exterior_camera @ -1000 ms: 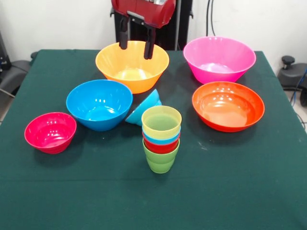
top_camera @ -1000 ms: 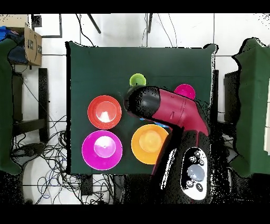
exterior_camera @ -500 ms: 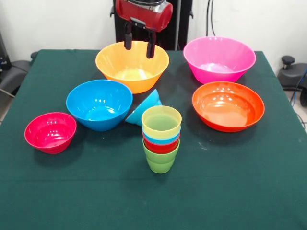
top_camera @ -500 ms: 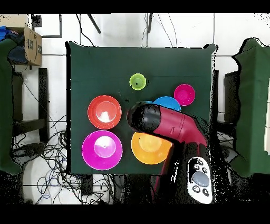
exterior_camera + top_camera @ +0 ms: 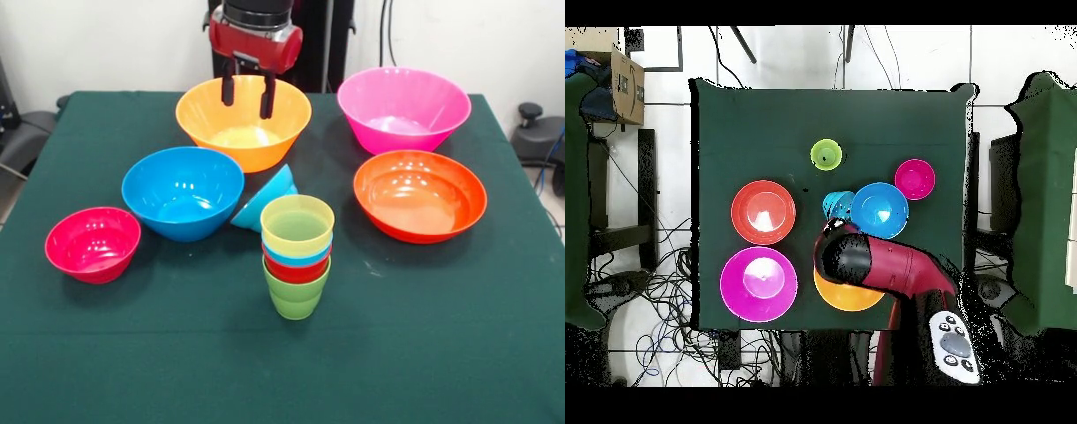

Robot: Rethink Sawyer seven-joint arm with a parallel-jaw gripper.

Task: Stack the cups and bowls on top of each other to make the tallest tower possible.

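Over yellow-orange bowl (image 5: 243, 119): gripper (image 5: 246, 95) drawn back, fingers (image 5: 228, 89) apart, empty.

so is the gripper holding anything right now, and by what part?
Nothing is held. The gripper is open and empty, its fingers hanging over the large glossy yellow-orange plastic bowl.

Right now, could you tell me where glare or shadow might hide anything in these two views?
Front view: white glare spots on the blue bowl and the red-orange bowl, soft shadows beside each bowl. Overhead view: the arm covers most of the yellow-orange bowl; the gripper's fingers show clearly only from the front.
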